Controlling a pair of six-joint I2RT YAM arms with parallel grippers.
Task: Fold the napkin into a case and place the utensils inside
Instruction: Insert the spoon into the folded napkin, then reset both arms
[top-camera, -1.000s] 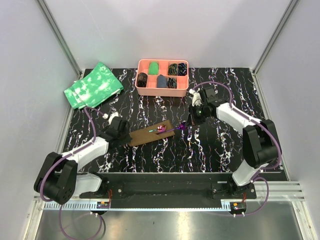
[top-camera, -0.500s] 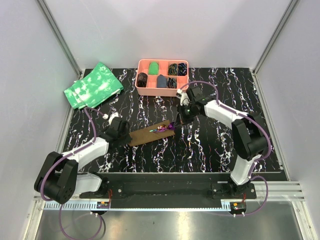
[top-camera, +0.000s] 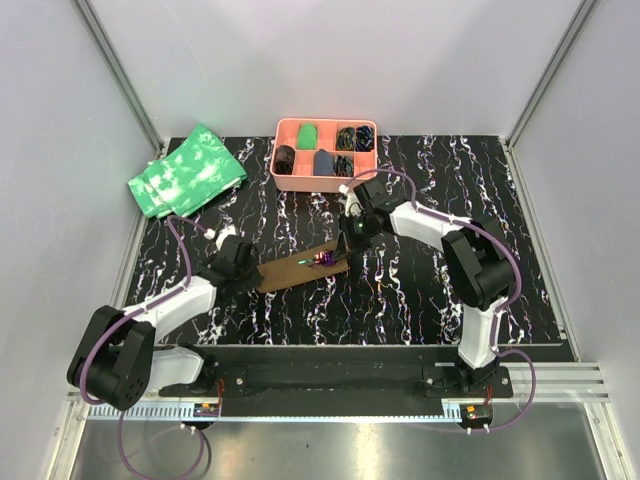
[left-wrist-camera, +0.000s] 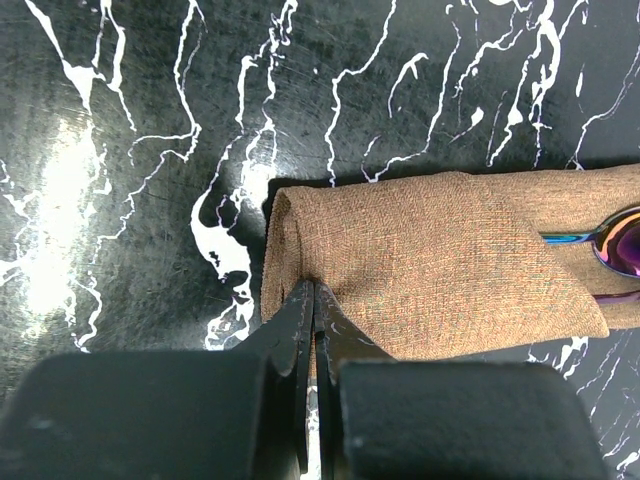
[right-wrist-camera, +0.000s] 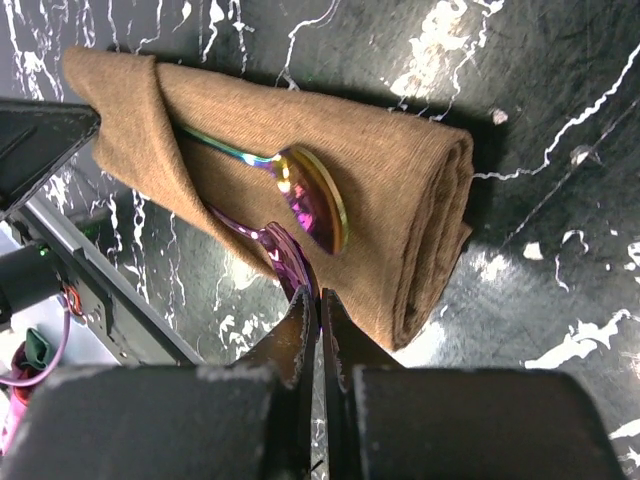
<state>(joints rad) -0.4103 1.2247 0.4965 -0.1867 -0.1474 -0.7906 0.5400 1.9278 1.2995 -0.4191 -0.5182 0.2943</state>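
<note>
The case (top-camera: 292, 270) is the brown cloth folded into a flat strip at mid table. It also shows in the left wrist view (left-wrist-camera: 430, 255) and the right wrist view (right-wrist-camera: 400, 150). My left gripper (top-camera: 256, 274) is shut on its left end (left-wrist-camera: 314, 292). A spoon with an iridescent bowl (right-wrist-camera: 312, 198) lies in the fold, its bowl sticking out (left-wrist-camera: 622, 245). My right gripper (top-camera: 350, 246) is shut on a purple utensil (right-wrist-camera: 283, 255) at the case's right end (right-wrist-camera: 320, 296). The utensils (top-camera: 322, 260) show as a small purple-red cluster from above.
A pink compartment tray (top-camera: 283, 183) with dark and green items stands at the back. Green white-mottled cloths (top-camera: 188, 172) lie at the back left. Slanted frame posts and walls bound the black marbled table (top-camera: 420, 300).
My right gripper has moved left with the purple utensil, from right of the case to its right end. The left gripper has held still on the case.
</note>
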